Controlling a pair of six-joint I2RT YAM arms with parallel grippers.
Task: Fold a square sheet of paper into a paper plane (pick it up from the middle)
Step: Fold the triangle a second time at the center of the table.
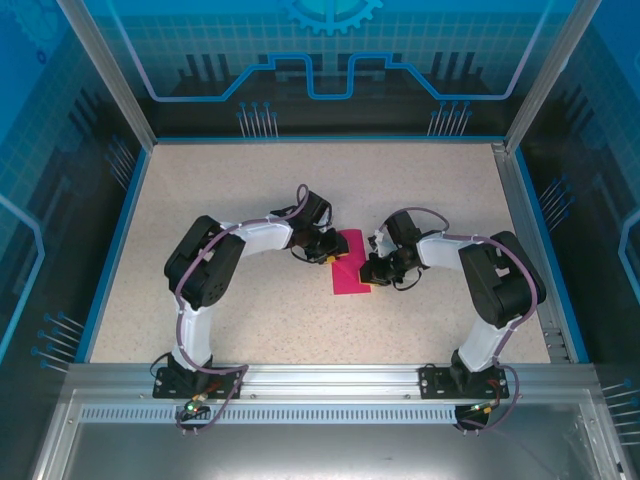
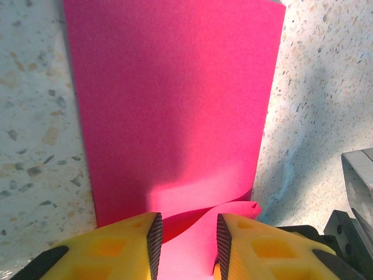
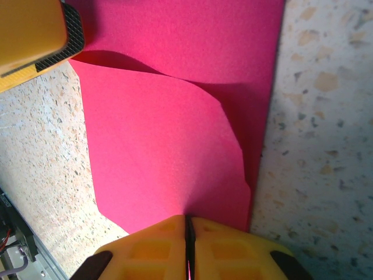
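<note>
Pinching square sheet of paper (image 3: 169, 140) tight in shut right hand (image 3: 189, 233); straddling its curled flap with part-open left hand (image 2: 187, 236).

Black-and-white arms (image 1: 205, 265) with lilac cables (image 1: 181, 325) along them, yellow fingers (image 2: 116, 248) with black ribbed pads (image 2: 154, 233).

The square sheet of paper (image 2: 175, 105) reads thin and matt, faintly grainy, no shine. Under it the tabletop (image 2: 35, 116) looks like speckled stone, dull and slightly rough. The fingers (image 2: 116, 251) of the left gripper (image 2: 186, 236) are smooth yellow plastic, faced with black cross-hatched pads (image 2: 155, 236). The front rail (image 1: 330, 378) is brushed metal.
</note>
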